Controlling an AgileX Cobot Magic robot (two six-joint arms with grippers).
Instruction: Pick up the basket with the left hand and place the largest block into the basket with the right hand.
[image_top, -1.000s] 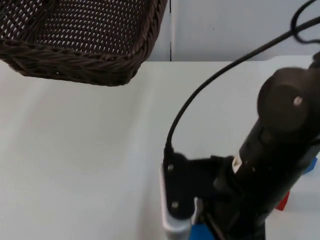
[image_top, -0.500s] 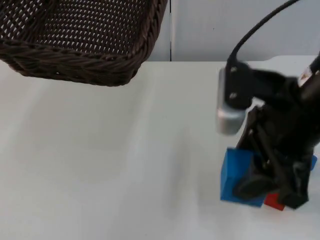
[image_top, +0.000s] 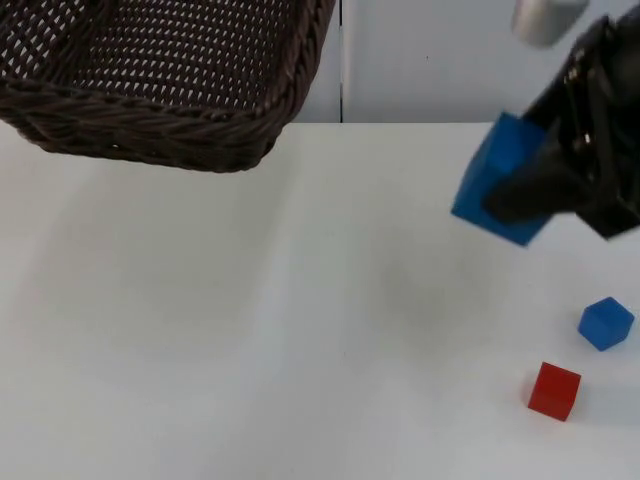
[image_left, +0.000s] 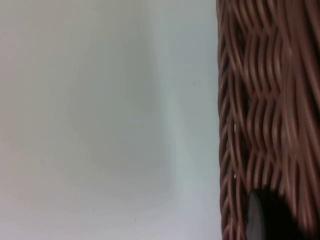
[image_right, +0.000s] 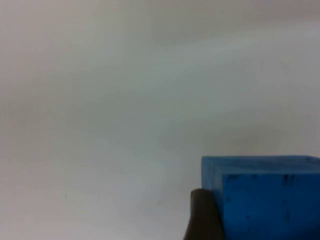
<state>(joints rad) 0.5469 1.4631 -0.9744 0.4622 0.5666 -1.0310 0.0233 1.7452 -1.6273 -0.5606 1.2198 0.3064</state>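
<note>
Basket (image_top: 160, 90) runs off the top view's upper and left edges; its far rim cut away. My right gripper (image_top: 560, 190) covers part of the large blue block (image_top: 490, 180). Left wrist view: weave sharp, strands distinct.

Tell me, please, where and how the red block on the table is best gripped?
Probably from above, fingers on two opposite side faces: the red block sits flat on the table, well apart from the small blue block, so both sides look free.

The basket (image_top: 160, 85) is dark brown woven wicker, ridged and rough, with an open mesh floor. Beside it, the white table (image_top: 200, 320) looks smooth and matt. The large blue block (image_top: 495, 175) has flat, matt, slightly scuffed faces.
</note>
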